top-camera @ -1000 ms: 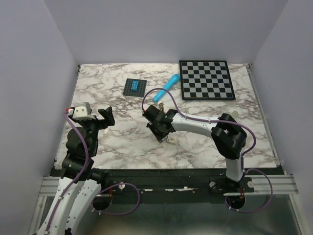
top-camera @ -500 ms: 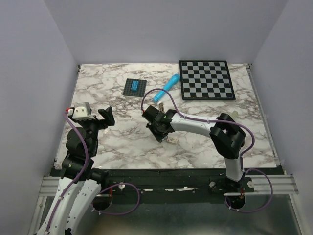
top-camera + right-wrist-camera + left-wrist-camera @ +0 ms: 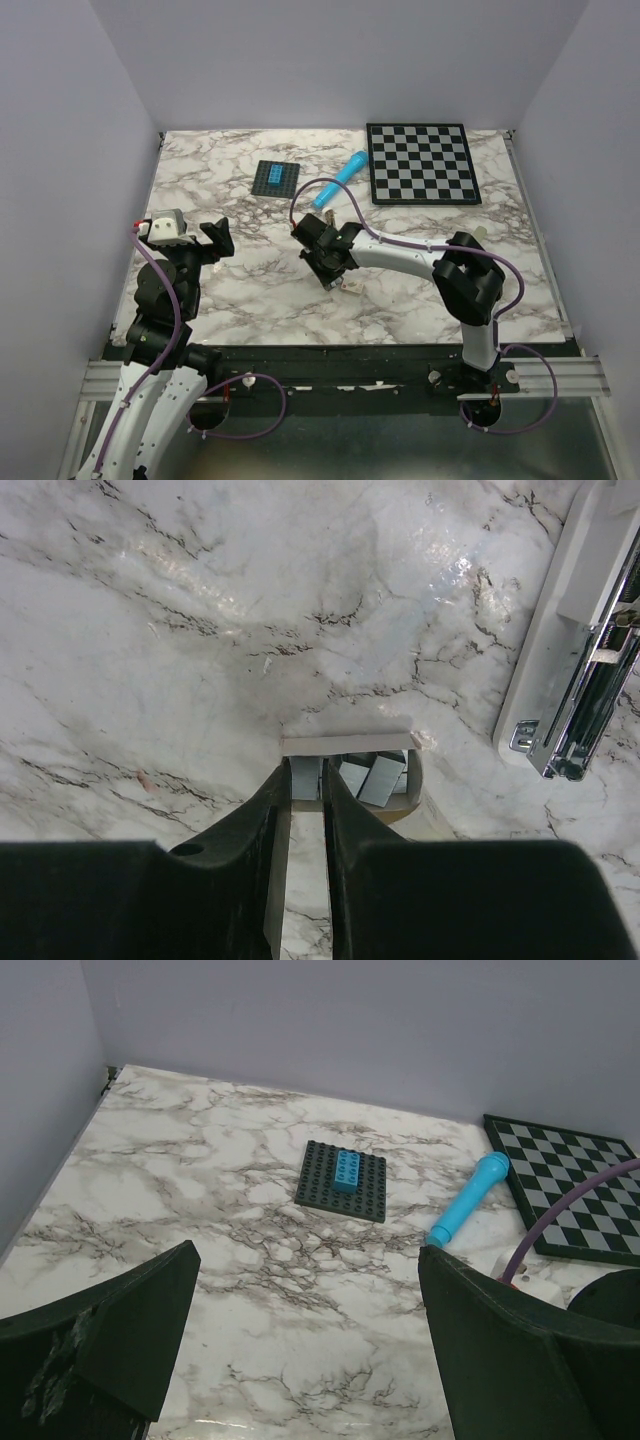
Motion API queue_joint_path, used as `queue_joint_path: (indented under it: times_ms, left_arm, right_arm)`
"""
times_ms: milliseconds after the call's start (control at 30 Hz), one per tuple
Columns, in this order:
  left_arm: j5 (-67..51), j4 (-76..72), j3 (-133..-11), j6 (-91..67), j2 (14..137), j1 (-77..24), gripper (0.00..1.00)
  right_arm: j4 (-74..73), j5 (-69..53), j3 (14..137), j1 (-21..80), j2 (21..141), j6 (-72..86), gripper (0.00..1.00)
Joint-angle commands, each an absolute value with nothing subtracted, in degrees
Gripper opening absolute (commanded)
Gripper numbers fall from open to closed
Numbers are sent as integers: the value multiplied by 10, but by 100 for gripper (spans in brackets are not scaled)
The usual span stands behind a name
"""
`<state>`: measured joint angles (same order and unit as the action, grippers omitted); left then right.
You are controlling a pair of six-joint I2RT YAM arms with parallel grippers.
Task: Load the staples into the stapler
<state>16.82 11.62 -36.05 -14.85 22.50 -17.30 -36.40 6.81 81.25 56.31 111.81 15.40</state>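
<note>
In the right wrist view, a small open cardboard box (image 3: 350, 746) holds several silvery-grey staples blocks (image 3: 378, 778). My right gripper (image 3: 306, 780) reaches into the box's left end. Its jaws stand close together with one staples block (image 3: 305, 776) between the fingertips. The cream-white stapler (image 3: 560, 650) lies open to the right of the box, its shiny metal rail (image 3: 590, 700) showing. In the top view, my right gripper (image 3: 335, 275) is low over the table's middle. My left gripper (image 3: 218, 238) is open and empty, held above the left side of the table (image 3: 310, 1360).
A bright blue cylinder (image 3: 340, 178) lies at the back middle, also in the left wrist view (image 3: 468, 1198). A dark studded plate with a blue brick (image 3: 277, 178) sits left of it. A chessboard (image 3: 421, 162) lies at the back right.
My right gripper has shifted only slightly over the same spot. My left arm has not moved.
</note>
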Motion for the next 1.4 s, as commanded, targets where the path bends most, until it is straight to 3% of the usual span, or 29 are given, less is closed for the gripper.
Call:
queue_joint_path:
  times_ms: [0,1367]
  left_arm:
    - [155,103,-354,-154,218,-170,99]
    - [153,102,-354,-155,220,-169,99]
  right_arm:
    - [-377,82,824,568,1120,152,26]
    - [-378,69,825,570,1167,143,30]
